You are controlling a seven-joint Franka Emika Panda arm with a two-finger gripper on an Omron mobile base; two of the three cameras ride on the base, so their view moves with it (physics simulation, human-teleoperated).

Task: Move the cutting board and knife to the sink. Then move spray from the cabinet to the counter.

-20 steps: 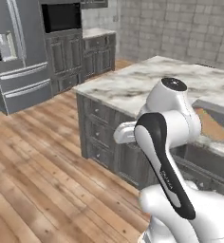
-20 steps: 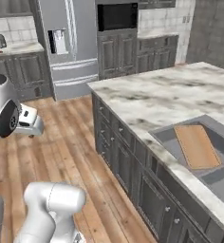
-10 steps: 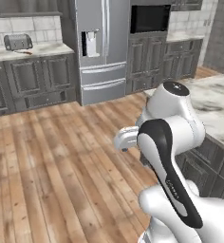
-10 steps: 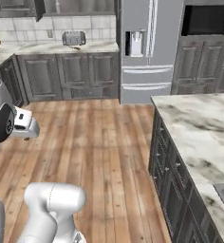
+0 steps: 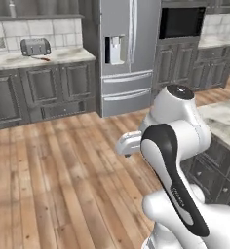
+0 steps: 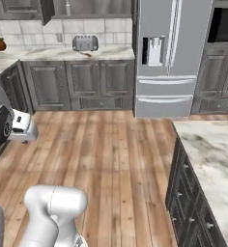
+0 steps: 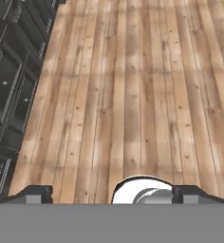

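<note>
From the hand view I see my two-finger gripper (image 7: 111,193) spread wide with nothing between its dark tips, looking down at bare light-brown wooden floor planks (image 7: 133,95). The white marble-look countertop with grey-brown veining (image 6: 72,52) runs along the far wall, and a small silver toaster (image 6: 85,43) stands on it. Just in front of the toaster lies a small reddish thing I cannot identify.
</note>
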